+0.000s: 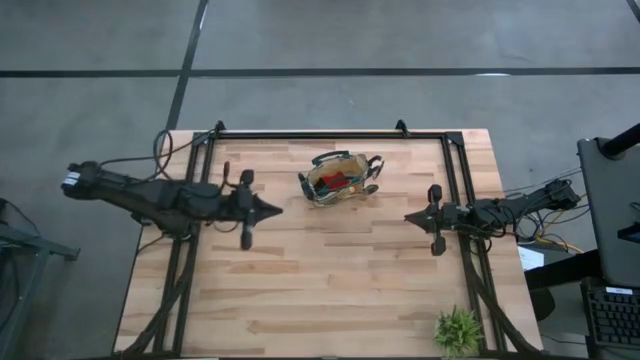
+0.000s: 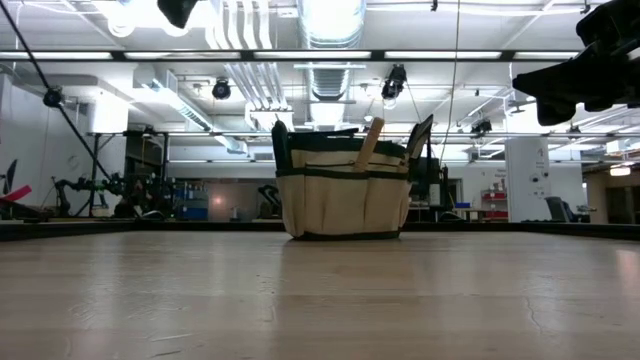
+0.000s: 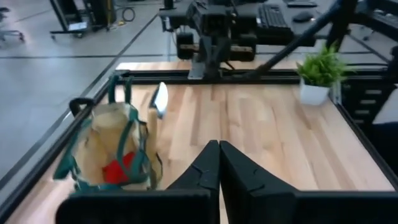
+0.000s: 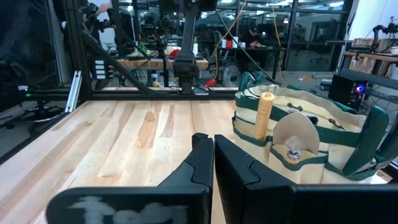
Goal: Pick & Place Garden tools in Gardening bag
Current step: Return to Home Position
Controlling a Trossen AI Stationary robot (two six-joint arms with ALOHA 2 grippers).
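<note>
On table (image 1: 330, 290): gardening bag (image 2: 340, 205), red item (image 1: 338, 181) inside | plant (image 1: 458, 330) right corner, apart

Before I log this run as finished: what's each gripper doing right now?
Left gripper: closed, holding nothing.
Right gripper: closed, holding nothing.

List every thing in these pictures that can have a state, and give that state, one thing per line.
gardening bag, upright, top open, tools inside.
red item, lying inside the bag.
trowel, in the bag, wooden handle tilted and poking above the rim.
left gripper, shut, empty, left of the bag.
right gripper, shut, empty, right of the bag.
plant, upright, well apart from the bag.
</note>
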